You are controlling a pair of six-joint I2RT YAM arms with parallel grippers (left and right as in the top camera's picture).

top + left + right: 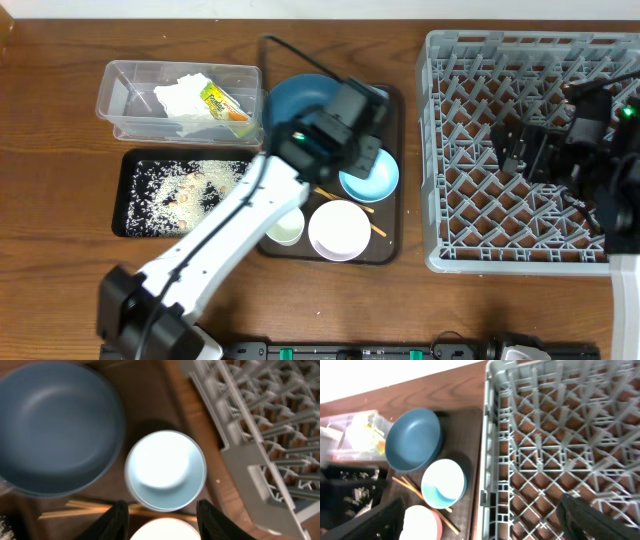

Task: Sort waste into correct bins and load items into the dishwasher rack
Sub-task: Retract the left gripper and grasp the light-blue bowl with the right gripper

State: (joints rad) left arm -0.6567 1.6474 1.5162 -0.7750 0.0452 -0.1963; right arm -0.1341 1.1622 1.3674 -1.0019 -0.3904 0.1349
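A: Bowl placement is looking deliberate: the light-blue bowl point(165, 470) is sitting upright on the brown tray point(392, 245), near the rack point(520, 45), and the left claw point(161, 506) is moving right over it, fingers spread apart, gripping nothing.

B: Probably just passing over the rim; that smooth, round, glossy wall is likely going to be slippery. And the right claw point(480, 505)?

A: Hanging wide open above the rack's grey pegged lattice. The crumpled napkin point(180, 97) and wrapper point(222, 103) are lying in the clear tub point(118, 112); rice point(190, 185) is speckling the black tray point(128, 218).
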